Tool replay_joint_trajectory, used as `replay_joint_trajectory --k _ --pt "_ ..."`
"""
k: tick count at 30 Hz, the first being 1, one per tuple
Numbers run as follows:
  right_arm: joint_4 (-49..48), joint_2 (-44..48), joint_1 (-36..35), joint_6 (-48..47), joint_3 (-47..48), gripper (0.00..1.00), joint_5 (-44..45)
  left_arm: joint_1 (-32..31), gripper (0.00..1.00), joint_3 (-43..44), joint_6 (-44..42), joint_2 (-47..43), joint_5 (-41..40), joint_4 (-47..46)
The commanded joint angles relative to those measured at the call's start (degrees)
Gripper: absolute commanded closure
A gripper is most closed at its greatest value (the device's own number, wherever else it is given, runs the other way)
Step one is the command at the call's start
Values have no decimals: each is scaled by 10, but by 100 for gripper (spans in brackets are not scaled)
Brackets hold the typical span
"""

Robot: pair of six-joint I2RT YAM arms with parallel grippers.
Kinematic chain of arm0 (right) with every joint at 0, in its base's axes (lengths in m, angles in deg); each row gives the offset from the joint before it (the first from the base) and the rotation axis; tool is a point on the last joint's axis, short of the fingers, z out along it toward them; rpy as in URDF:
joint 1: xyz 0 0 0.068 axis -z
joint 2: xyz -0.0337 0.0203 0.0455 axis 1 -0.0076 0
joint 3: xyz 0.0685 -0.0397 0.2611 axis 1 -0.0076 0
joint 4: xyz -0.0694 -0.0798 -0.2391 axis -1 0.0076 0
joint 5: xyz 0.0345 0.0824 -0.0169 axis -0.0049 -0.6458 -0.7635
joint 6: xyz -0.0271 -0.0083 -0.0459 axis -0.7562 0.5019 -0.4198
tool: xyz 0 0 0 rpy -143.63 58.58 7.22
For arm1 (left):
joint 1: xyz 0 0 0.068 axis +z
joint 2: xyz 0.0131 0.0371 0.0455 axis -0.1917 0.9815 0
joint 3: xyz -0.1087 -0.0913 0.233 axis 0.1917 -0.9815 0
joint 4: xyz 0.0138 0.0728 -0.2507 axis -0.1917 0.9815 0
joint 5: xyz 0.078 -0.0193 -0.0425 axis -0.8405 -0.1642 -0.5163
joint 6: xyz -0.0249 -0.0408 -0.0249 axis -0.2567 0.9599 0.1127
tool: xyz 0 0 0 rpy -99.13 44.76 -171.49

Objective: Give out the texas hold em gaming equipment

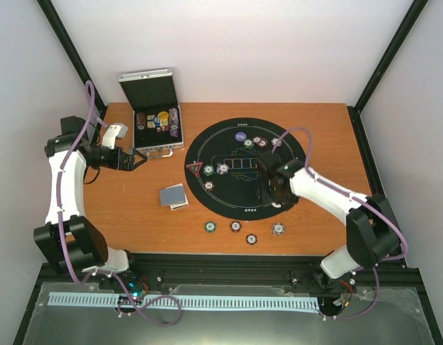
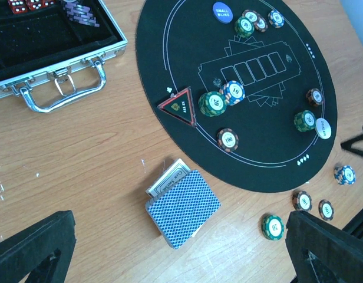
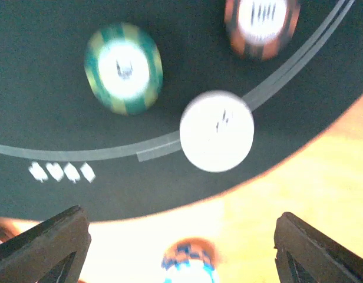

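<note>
Brown wood tabletop point(image 1: 135, 215), white walls point(image 1: 243, 43) round it. 1 round black mat point(image 2: 187, 53) lies on it. 1 silver case point(image 2: 81, 59) sits open at the back left w/ more chips inside, too small to count.

1 deck of cards point(image 2: 184, 207), blue backs up, lies on the wood just beside the mat's near-left edge.

On the mat:
- 1 red triangle marker point(image 2: 178, 106)
- 1 blue button disc point(image 2: 223, 12)
- 1 white button disc point(image 3: 217, 131)
- a tight bunch of chips point(image 2: 245, 26) by the blue one, 3 or maybe 4
- 1 green chip point(image 2: 214, 103) touching 1 blue-white chip point(image 2: 233, 92) in the middle
- 1 red chip point(image 2: 227, 140) near them
- 2 more, green & red, by the white disc

4 loose chips point(image 1: 236, 226) lie on bare wood near the front.

2 arms. Left arm point(image 1: 63, 180) is bent & reaches toward the case handle. Left gripper point(image 1: 137, 161) has its fingers wide apart & holds nothing. Right arm point(image 1: 322, 190) stretches over the mat's near-right part. Right gripper point(image 3: 180, 215) points down by the white disc, fingers apart, nothing between them.
</note>
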Motion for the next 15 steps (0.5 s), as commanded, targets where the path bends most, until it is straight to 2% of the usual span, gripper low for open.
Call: replay_joint_trajectory --k 1,7,15 --pt "-14 62 -46 98 -93 15 13 1 0 2 -11 -23 21 14" --pt "-39 107 -88 140 -182 15 -12 1 0 -1 -14 -37 18 19" --pt "-77 84 -96 143 -224 19 -29 1 0 4 -11 -37 20 21"
